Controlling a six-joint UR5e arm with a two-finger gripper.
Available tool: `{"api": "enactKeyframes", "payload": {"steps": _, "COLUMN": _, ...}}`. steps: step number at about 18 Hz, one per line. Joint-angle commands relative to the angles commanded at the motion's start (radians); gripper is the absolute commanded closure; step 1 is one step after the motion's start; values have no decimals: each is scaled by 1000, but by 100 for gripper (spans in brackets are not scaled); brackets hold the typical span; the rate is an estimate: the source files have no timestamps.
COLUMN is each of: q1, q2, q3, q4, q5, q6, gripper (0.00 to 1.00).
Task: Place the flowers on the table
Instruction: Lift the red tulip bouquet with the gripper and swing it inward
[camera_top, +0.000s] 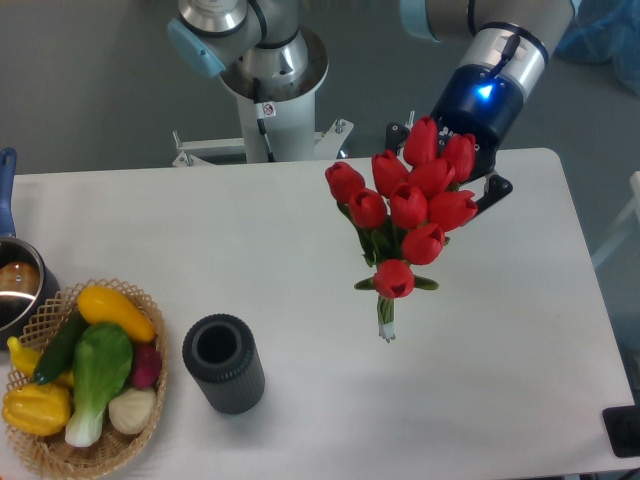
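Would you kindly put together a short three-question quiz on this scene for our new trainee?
1. True or false: the flowers already lie flat on the table.
2. Which object stands nearest the basket? A) a dark cylindrical vase B) a glass bottle C) a white plate
3. Fill in: the stem ends of the bunch point ____ toward the tabletop.

Key
1. False: the bunch is carried at the gripper, with the blooms hiding the fingers.
2. A
3. Down
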Motion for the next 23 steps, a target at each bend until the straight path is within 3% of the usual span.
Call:
{"api": "enactKeyframes", "payload": {"steps": 6, "q1": 3, "q2": 15, "q3": -2, "q4": -2, "q5": 81, "q6": 0, "gripper": 61}}
{"api": "enactKeyframes", "payload": {"steps": 15, "q1": -11, "q2": 57, "q3": 0, "q4": -37, "q5": 402, "q6": -2, "gripper": 62}}
{"api": "enactKeyframes", "payload": {"steps": 19, "q1": -47, "q2": 60, "q3": -3, "q4": -67, "q5": 612, "q6": 5, "gripper": 62}}
{"api": "enactKeyframes", "payload": {"steps": 23, "q1": -127, "q2": 58, "q3": -43, "q4": -109, "q5": 909, "q6": 9, "gripper": 62}}
